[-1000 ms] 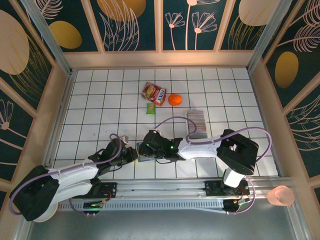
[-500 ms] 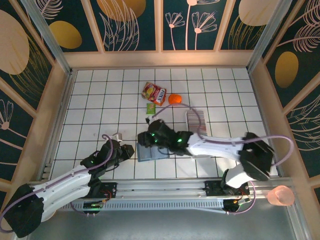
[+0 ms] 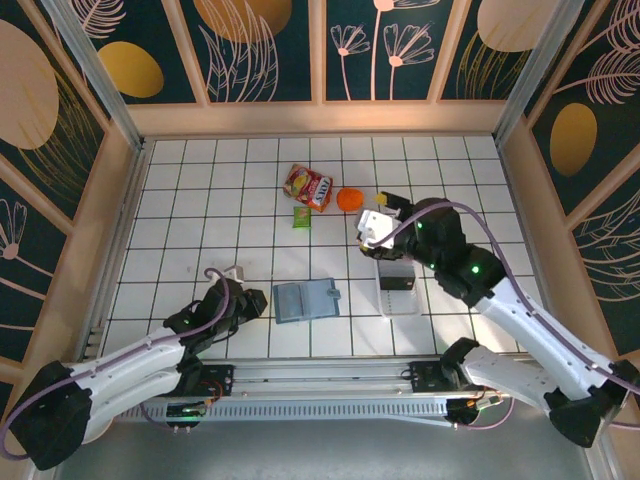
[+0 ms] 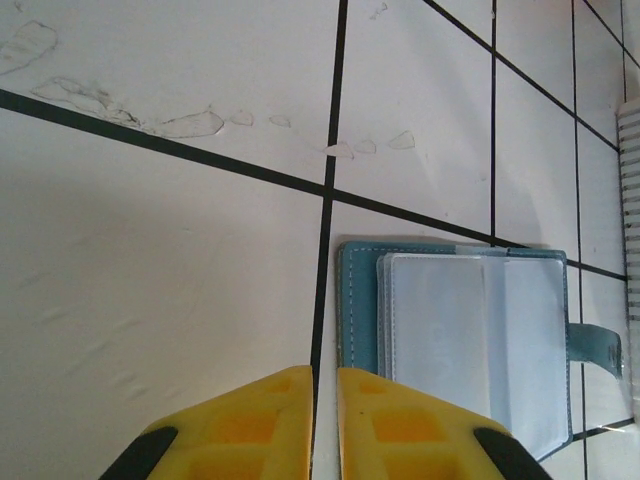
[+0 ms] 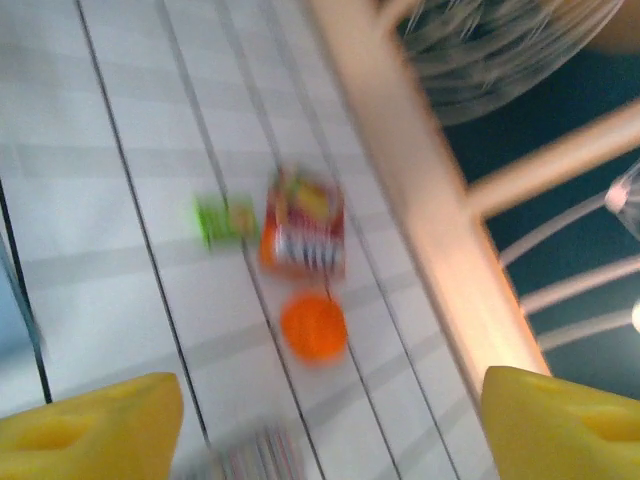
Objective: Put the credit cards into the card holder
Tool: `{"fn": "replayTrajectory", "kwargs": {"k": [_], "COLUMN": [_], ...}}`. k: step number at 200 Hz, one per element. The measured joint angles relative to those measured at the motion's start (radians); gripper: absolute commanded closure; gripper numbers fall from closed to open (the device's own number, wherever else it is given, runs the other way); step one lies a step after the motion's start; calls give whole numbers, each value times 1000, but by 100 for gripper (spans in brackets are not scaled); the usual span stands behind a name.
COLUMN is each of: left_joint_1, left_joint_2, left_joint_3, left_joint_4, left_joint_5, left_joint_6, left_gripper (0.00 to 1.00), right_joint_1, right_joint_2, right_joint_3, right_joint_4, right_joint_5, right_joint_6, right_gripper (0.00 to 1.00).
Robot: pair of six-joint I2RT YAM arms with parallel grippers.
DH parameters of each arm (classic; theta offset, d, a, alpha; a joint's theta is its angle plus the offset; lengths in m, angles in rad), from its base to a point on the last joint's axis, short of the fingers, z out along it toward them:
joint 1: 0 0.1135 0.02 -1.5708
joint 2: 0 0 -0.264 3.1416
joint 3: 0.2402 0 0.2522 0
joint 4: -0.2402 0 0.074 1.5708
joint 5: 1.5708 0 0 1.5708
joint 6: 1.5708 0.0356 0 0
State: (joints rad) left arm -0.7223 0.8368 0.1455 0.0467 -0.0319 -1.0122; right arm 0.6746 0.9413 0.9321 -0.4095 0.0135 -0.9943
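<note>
Tiled table (image 3: 180, 230), card holder (image 3: 306, 299) open — left claw (image 4: 322, 378) nearly closed, right claw (image 5: 332, 400) spread wide, both empty.

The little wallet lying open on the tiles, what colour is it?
The wallet is teal-blue, with clear plastic sleeves inside; the left wrist view shows it best.

Teal card holder (image 3: 307, 299) lies open, clear sleeves up, left of the credit cards (image 3: 397, 280).
</note>
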Motion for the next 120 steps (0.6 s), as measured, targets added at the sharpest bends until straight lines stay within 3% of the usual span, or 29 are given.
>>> {"fn": "replayTrajectory", "kwargs": {"k": [6, 49, 120], "left_joint_1": [0, 0, 0], "left_joint_2": [11, 85, 133], "left_joint_3": [3, 32, 41], "left_joint_4": [3, 32, 58], "left_joint_5": [0, 0, 1], "left_joint_6": [7, 46, 81], "left_gripper": [86, 87, 87], "right_joint_1": [-18, -90, -96], "right_joint_2": [13, 43, 63], "right_joint_3": [-19, -255, -426], "right_joint_4": [-32, -159, 58], "right_joint_5": [23, 92, 91], "right_joint_6": [-55, -286, -402], "right_gripper": [1, 1, 5]}}
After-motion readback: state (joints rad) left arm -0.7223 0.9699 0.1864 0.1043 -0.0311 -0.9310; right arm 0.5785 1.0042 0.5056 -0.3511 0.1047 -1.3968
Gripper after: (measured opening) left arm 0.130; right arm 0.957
